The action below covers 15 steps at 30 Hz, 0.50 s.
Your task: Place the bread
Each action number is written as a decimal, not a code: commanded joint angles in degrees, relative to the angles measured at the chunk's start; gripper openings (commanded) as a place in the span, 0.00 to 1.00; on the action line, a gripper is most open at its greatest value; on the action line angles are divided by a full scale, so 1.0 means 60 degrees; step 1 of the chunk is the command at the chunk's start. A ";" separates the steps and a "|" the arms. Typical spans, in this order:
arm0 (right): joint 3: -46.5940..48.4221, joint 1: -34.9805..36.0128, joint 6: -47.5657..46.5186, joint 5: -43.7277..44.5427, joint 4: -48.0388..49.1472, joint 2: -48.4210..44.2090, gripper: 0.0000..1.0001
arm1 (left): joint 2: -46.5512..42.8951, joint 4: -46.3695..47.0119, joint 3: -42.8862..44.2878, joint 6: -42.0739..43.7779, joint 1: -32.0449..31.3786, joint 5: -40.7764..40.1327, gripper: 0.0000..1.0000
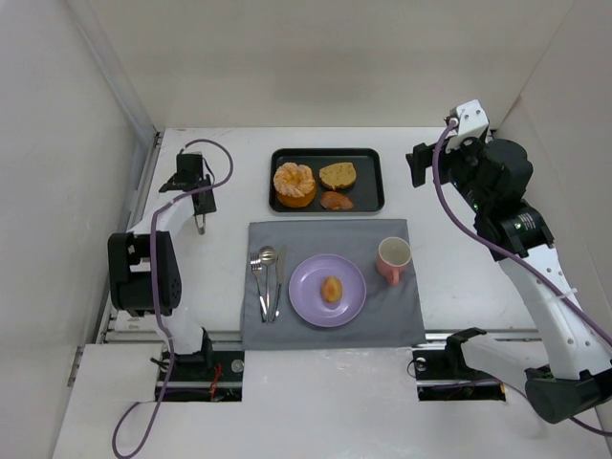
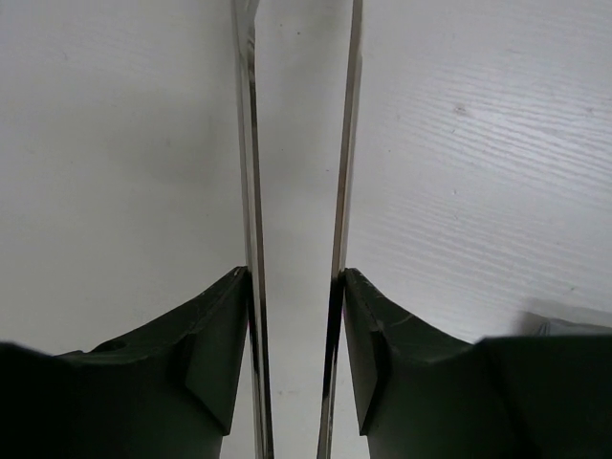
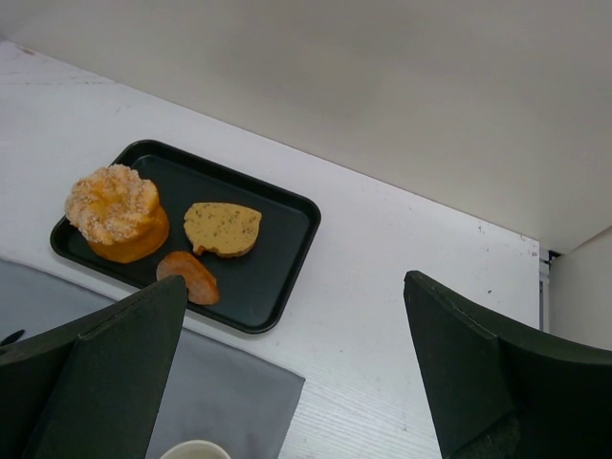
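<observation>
The bread (image 1: 331, 289), a small golden-brown bun, lies in the middle of a purple plate (image 1: 304, 296) on a grey mat (image 1: 382, 320). My left gripper (image 1: 198, 206) is at the far left of the table, away from the plate, and is shut on metal tongs (image 1: 199, 226). In the left wrist view the gripper (image 2: 292, 277) presses both tong arms (image 2: 251, 143), which point down at bare white table with nothing between them. My right gripper (image 1: 421, 164) is raised at the back right, open and empty; it also shows in the right wrist view (image 3: 295, 282).
A black tray (image 1: 373, 159) at the back holds a large orange ridged pastry (image 1: 294, 184), a bread slice (image 1: 338, 175) and a small orange piece (image 1: 335, 201). It also shows in the right wrist view (image 3: 287, 258). A pink mug (image 1: 393, 258) and cutlery (image 1: 267, 277) flank the plate.
</observation>
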 commanded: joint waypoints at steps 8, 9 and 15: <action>-0.0021 -0.0008 0.0084 -0.0108 0.0597 -0.0198 1.00 | 0.0634 0.0318 0.0063 0.0320 0.0273 0.0114 0.48; -0.0021 -0.0008 0.0084 -0.0108 0.0597 -0.0198 1.00 | 0.0780 0.0318 0.0063 0.0320 0.0360 0.0114 0.50; -0.0021 -0.0008 0.0084 -0.0108 0.0597 -0.0198 1.00 | 0.1424 0.0040 0.0165 0.0320 0.0361 0.0026 0.60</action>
